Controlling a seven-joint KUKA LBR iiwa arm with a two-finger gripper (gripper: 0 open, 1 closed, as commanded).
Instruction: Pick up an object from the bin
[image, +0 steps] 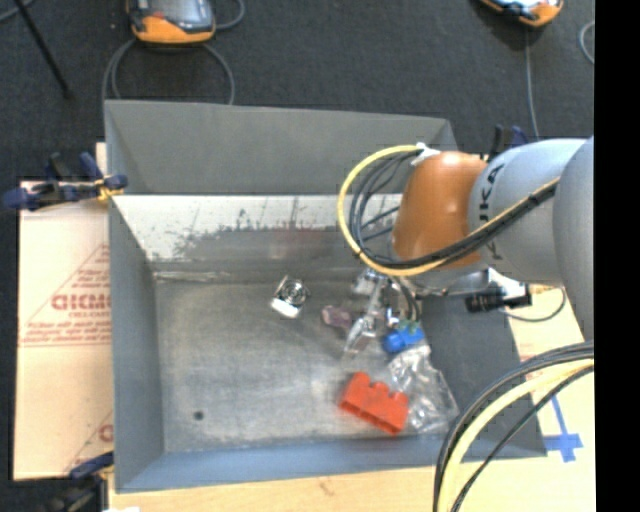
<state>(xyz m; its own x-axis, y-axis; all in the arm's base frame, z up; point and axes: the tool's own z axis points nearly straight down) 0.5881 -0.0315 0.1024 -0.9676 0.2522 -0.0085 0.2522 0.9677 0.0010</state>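
"Grey metal, that bin (135, 330). What lay on its floor, starting at the left?"

"First came a small silver-and-white object (289, 297), alone toward twelve o'clock from the floor's middle and well apart from the rest. Next, toward one o'clock, lay a pale purple piece (335, 317), see-through and too small for me to name."

"And the gripper?"

"The gripper (364, 326) hung low at about two o'clock. The pale purple piece was just beside it at its nine o'clock, perhaps touching (I couldn't be certain of contact). Whether the tool was open or closed I couldn't tell, nor whether it had hold of anything."

"What sat further right?"

"A red block (375, 402) lay at the gripper's six o'clock, near the front wall. A small blue thing (400, 340) was just beside the gripper at its four o'clock. Below that spread crumpled clear plastic (428, 388), touching the red block's right end."

"And the arm itself?"

"The arm (545, 210) came in from three o'clock. Its orange cover (440, 205) sat at the gripper's twelve o'clock, with yellow and black cables (345, 215) looped round it."
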